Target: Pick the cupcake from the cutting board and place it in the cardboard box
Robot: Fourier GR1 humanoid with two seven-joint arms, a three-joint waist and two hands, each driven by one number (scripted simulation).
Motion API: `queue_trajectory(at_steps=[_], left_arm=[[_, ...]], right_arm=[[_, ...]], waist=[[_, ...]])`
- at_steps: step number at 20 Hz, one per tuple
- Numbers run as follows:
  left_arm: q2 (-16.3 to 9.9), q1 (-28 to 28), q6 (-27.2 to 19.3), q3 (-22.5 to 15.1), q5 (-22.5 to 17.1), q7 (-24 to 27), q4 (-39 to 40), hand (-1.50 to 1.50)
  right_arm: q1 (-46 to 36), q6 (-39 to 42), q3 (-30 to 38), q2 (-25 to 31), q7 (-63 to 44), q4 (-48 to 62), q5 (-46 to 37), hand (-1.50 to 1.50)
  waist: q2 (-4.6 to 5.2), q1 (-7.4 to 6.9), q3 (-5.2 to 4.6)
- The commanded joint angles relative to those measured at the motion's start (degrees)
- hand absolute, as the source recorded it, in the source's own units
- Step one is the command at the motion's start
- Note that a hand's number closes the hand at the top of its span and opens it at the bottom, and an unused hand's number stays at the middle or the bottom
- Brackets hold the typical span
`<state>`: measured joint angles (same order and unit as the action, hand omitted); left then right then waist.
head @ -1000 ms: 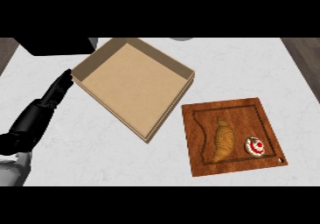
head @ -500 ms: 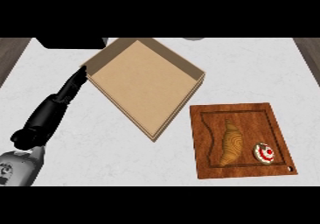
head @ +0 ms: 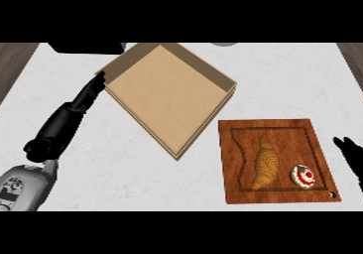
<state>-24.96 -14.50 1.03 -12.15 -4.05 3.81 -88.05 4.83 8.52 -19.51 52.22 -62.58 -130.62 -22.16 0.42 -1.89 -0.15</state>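
A small cupcake [head: 304, 176] with white icing and a red top lies on the brown wooden cutting board [head: 287, 134], near its right lower corner. An open, shallow cardboard box [head: 170, 94] sits up and left of the board. My left hand [head: 67, 124] stretches out flat along the box's left side, fingers straight, holding nothing. My right hand [head: 353, 161] comes in at the right edge, just right of the board, fingers straight and apart from the cupcake.
A croissant [head: 265, 163] lies on the board left of the cupcake. A dark block [head: 86, 47] stands at the counter's far left behind the box. The white counter [head: 141, 178] runs to wooden strips at both far sides.
The view has shifted, so box and board sit lower and further right. My right hand has come into view at the right edge. The left hand stays beside the box.
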Motion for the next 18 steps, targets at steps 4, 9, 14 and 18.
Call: queue_trajectory(at_steps=[4, 9, 14, 18], left_arm=[[-0.45, -0.43, 2.2, 2.77, -0.63, -0.17, 1.18, 0.0], [-0.1, 0.31, 2.4, 3.01, 1.03, 1.6, 2.3, 0.0], [2.56, -0.04, 0.86, 2.08, 2.84, 0.04, 1.3, 0.0], [2.34, 2.12, 1.64, 3.3, 2.66, 0.81, 0.27, 0.0]], right_arm=[[-10.14, 4.69, -7.8, -9.75, -12.81, 6.36, -2.9, -1.5], [-11.27, 5.82, -8.71, -11.47, -11.58, 12.35, -7.65, -1.5], [-16.6, 9.55, -7.6, -15.8, -12.46, 16.95, -7.44, -1.5], [-10.59, 6.5, -10.79, -16.98, -10.37, 17.42, -13.54, -1.5]], waist=[[-0.22, 0.84, 0.06], [-0.32, 1.33, 0.08], [-0.34, 1.26, 0.08], [-0.5, 1.86, 0.11]])
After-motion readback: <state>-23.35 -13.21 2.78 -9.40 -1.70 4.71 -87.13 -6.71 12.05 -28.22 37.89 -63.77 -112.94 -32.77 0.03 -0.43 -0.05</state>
